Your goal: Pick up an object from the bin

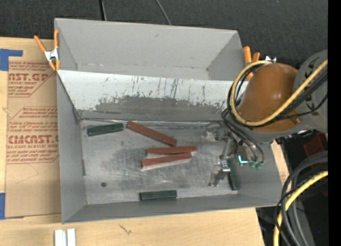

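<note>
Grasp step in hand; nothing is seen to be held yet.
A small dark piece point(233, 180) is seen just beside the gripper point(222, 174), low at the right end of the bin point(144, 53). Whether the fingers are spread or pressed together cannot be told. Three reddish-brown sticks point(171, 150) are left mid-floor. A closing and a lift are judged to be needed next.

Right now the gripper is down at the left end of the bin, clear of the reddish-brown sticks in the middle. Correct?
Not quite. The gripper is at the right end of the bin, not the left, as the camera view shows. The rest holds: it stands apart from the reddish-brown sticks lying in the middle of the floor.
</note>
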Robot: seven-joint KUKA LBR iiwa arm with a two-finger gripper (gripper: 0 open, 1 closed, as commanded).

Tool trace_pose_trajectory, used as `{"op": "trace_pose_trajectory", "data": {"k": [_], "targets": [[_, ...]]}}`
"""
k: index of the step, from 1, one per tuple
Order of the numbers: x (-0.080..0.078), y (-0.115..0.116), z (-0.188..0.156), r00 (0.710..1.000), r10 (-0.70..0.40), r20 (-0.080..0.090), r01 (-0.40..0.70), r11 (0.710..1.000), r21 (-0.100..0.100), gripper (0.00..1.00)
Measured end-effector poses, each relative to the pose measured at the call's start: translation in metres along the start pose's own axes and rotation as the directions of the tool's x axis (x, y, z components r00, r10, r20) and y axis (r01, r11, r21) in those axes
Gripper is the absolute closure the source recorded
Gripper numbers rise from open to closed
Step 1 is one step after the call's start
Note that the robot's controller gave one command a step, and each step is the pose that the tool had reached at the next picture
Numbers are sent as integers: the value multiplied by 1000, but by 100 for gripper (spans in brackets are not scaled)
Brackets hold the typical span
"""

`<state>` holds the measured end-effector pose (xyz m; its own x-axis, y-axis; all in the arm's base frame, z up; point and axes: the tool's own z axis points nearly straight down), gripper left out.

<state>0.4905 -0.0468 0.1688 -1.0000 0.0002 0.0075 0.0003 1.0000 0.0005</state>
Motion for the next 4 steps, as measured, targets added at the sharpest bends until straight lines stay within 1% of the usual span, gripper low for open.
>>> {"op": "trace_pose_trajectory", "data": {"k": [1,2,3,4], "targets": [[-2,0,-4,1000,-1,8,1,1000,1,0],[-30,40,92,994,106,31,-106,994,-2,100],[-30,40,92,994,106,31,-106,994,-2,100],[-36,38,45,996,94,4,-94,996,-1,100]]}}
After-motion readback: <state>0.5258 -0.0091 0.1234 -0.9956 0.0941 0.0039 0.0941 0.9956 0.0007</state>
